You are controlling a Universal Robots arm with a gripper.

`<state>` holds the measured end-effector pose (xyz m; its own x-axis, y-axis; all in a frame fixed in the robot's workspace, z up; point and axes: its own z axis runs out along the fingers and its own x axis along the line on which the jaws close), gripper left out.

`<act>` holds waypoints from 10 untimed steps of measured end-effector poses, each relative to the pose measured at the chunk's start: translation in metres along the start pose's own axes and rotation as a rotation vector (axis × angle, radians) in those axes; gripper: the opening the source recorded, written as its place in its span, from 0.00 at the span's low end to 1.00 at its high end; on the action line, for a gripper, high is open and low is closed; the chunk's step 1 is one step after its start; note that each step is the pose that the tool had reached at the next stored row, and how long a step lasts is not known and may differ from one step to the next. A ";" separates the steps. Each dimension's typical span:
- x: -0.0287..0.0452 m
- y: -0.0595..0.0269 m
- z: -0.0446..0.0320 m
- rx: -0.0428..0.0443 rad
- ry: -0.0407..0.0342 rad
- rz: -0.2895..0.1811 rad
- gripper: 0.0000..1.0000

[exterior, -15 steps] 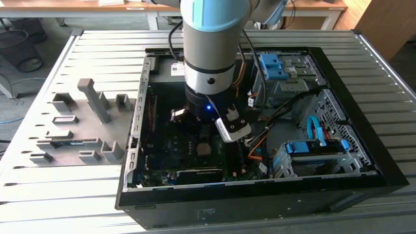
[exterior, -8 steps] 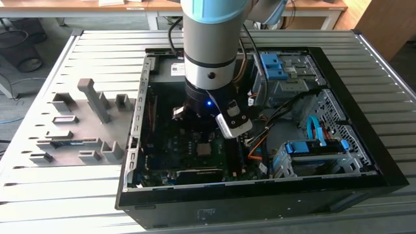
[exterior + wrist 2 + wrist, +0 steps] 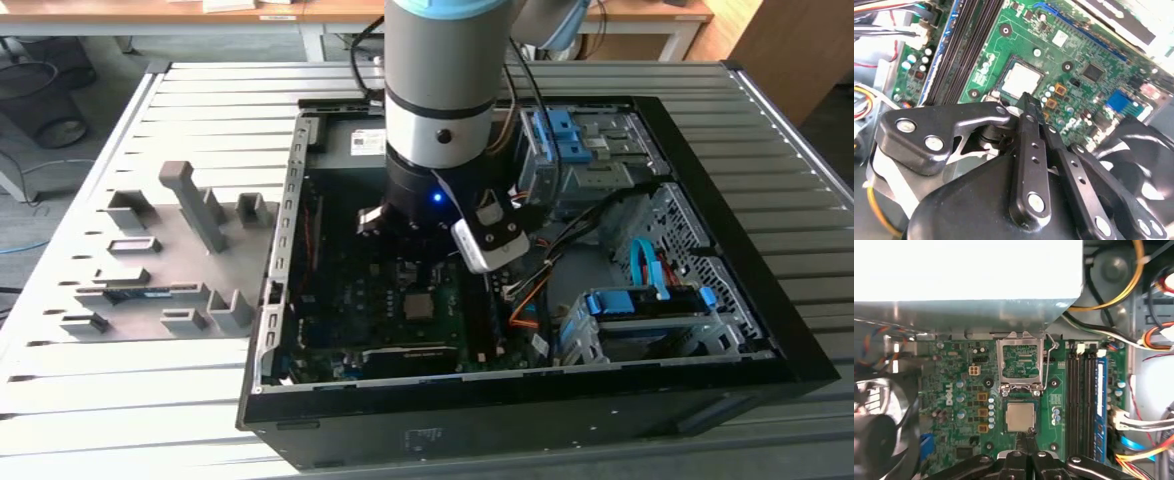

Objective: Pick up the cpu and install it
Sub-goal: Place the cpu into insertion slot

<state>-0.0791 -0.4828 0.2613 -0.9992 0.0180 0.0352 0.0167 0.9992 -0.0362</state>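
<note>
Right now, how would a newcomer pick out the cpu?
Look into the open black computer case, at the green board on its floor. Beside the long black memory slots, the cpu lies flat between a flipped-up metal frame and the claw tip. It is the only plain, dull silver square there.

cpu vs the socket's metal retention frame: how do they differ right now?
The cpu is a solid dull silver square lying flat on the motherboard. The retention frame is an open-centred rim, swung open beside the cpu. Both are metal and squarish.
</note>
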 end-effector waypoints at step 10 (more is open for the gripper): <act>0.0012 -0.0016 -0.0380 -0.0050 0.0000 0.000 0.10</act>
<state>-0.0790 -0.4830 0.2993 -0.9992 0.0176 0.0353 0.0165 0.9994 -0.0311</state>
